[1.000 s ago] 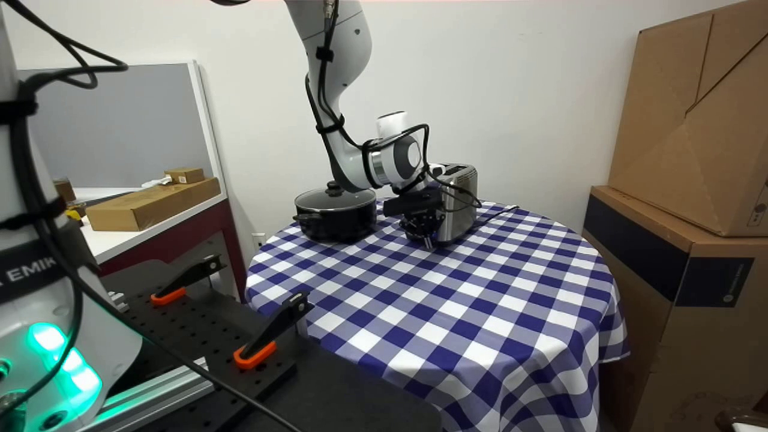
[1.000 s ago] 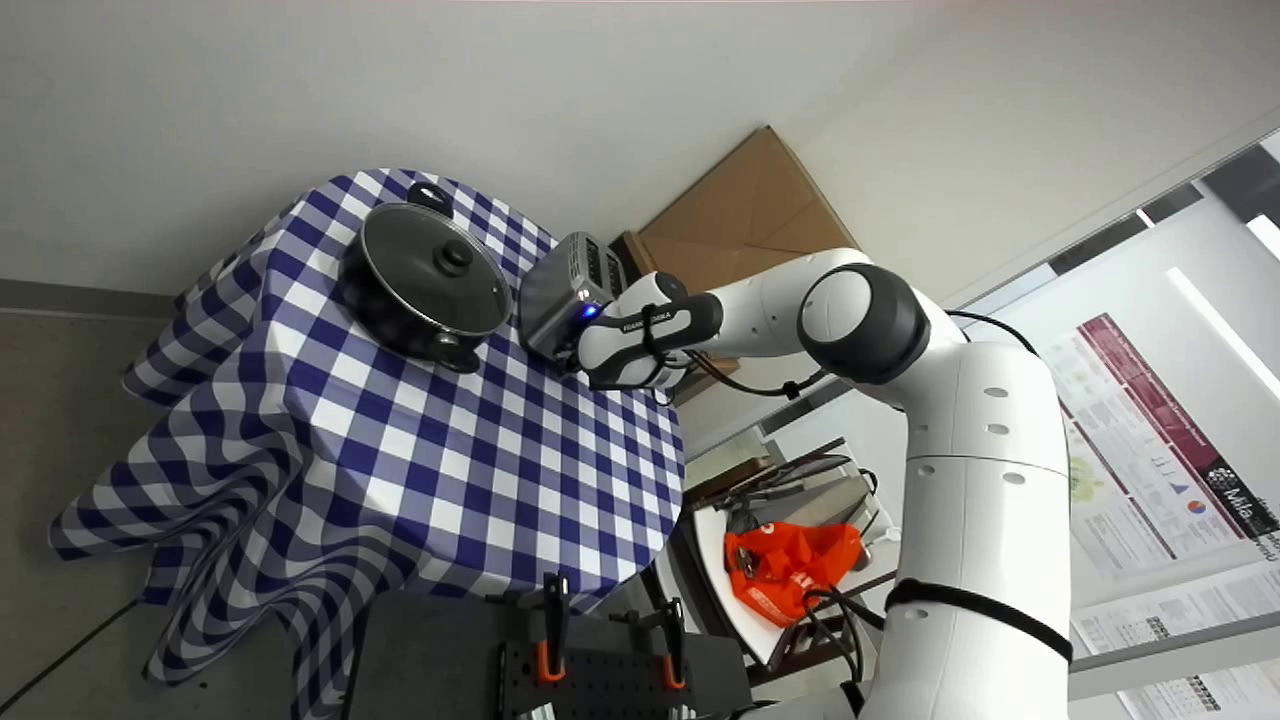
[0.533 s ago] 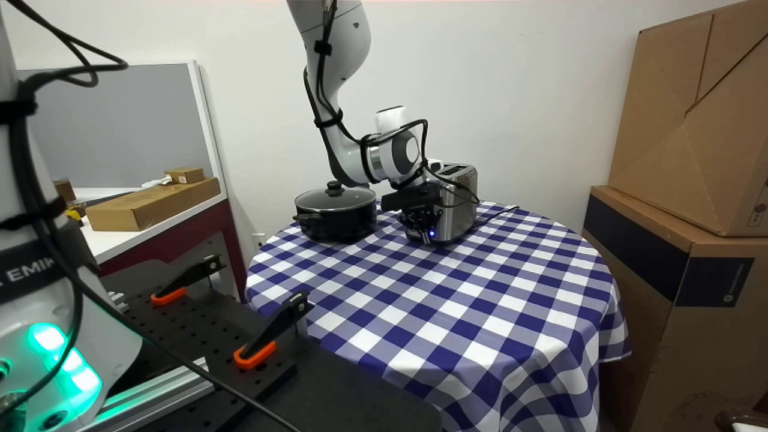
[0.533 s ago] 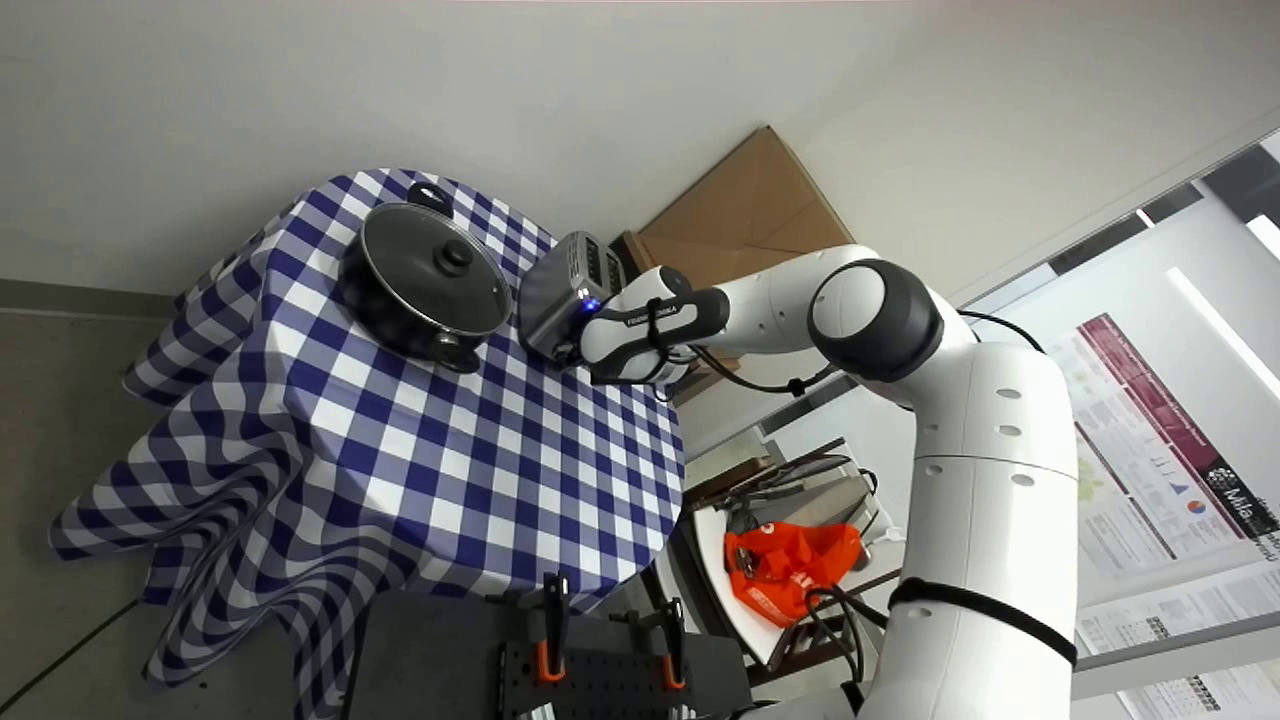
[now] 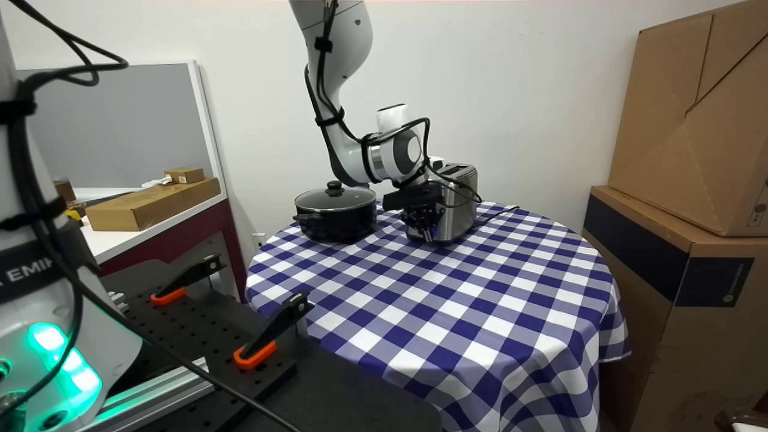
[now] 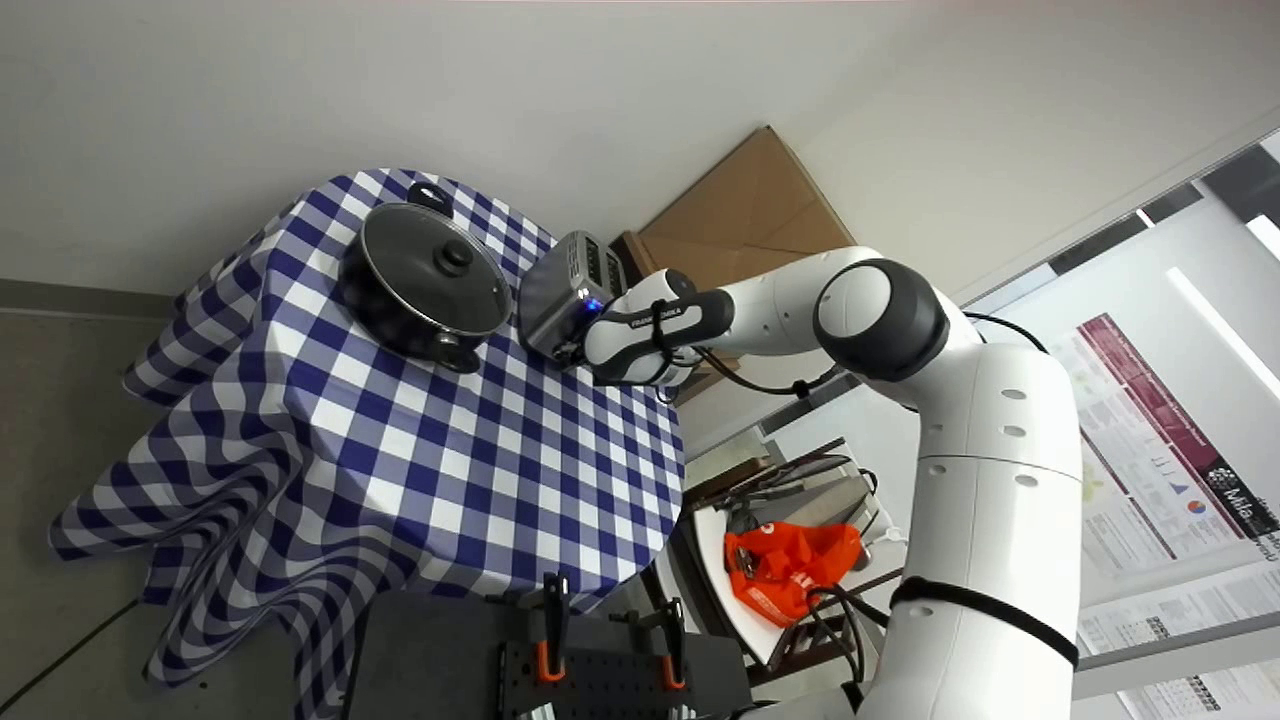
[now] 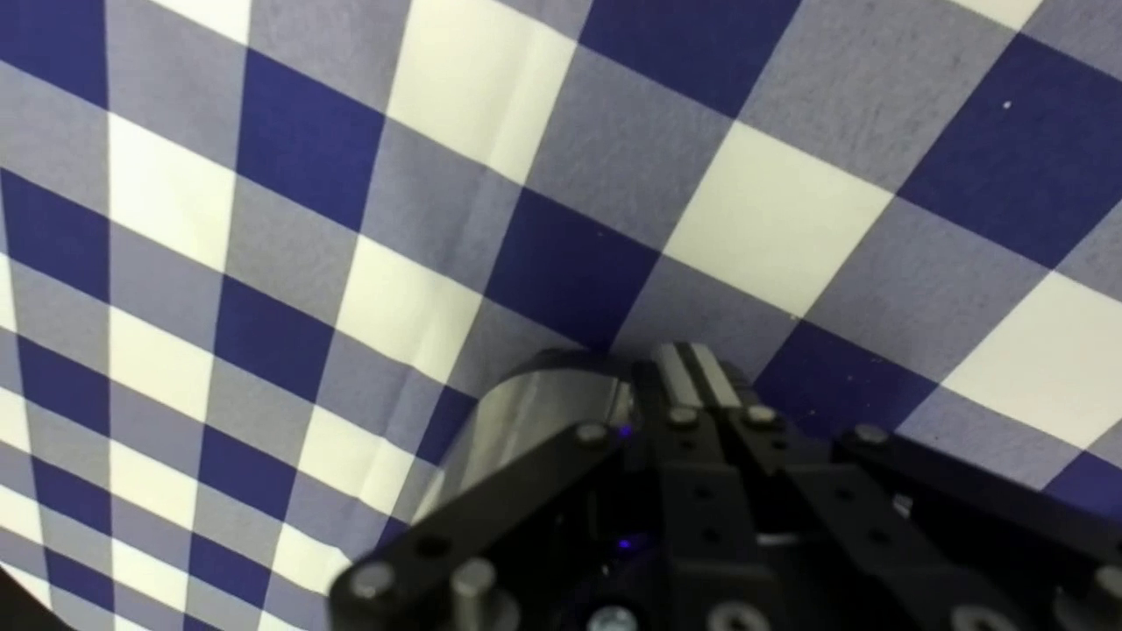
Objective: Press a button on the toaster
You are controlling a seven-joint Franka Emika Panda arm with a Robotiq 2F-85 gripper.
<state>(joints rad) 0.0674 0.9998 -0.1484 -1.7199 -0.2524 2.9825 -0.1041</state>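
"Checked cloth [image 6: 470, 450] carries a pot [image 6: 420, 285] left of the toaster [image 6: 550, 295]. How to press?"

"I'd line up square with the button, then push gently so the toaster doesn't slide."

"And the gripper [image 7: 698, 372], just right of the toaster in the wrist view?"

"Clenched, a thin slit, nothing held; too dark to tell if it touches the toaster."

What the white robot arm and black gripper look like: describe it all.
Smooth, rounded white arm with a dark, ring-shaped joint collar. Flat black straps tie black round cables along it. A dark band low on it shows pale lettering, "A EMIK", partly cut off. The angular black gripper has round metallic screws and pale, narrow fingertips.
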